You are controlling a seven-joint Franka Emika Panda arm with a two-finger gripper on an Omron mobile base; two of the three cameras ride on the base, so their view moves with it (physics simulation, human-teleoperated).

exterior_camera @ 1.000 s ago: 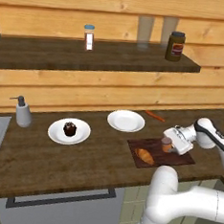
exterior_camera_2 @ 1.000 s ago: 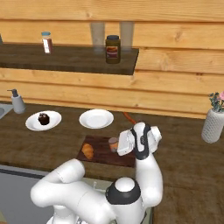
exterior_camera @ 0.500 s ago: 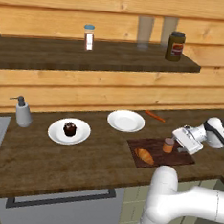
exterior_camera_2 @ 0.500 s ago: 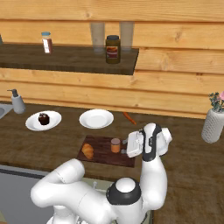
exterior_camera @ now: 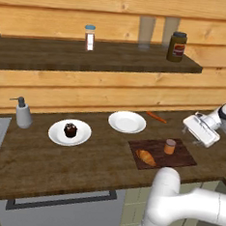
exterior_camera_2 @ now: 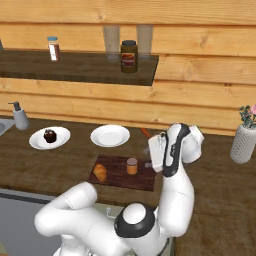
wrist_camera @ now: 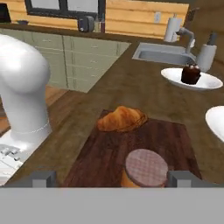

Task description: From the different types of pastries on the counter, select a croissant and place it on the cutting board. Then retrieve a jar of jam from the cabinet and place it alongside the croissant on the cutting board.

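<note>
Now croissant [exterior_camera: 145, 157] & jam jar [exterior_camera: 169, 146] on board [exterior_camera: 178, 160], end effector [exterior_camera: 195, 131] open

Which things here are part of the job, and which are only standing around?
Job: croissant, jar of jam, cutting board, open gripper.

Bystanders: cupcake on its plate, bare plate, carrot, soap dispenser, shelf jars.

Both base views look forward and down over the worktop [exterior_camera: 42, 162] from behind, left and right, sharing the cutting board [exterior_camera: 178, 159]. The hand view sits low and close, seemingly facing back along it.
</note>
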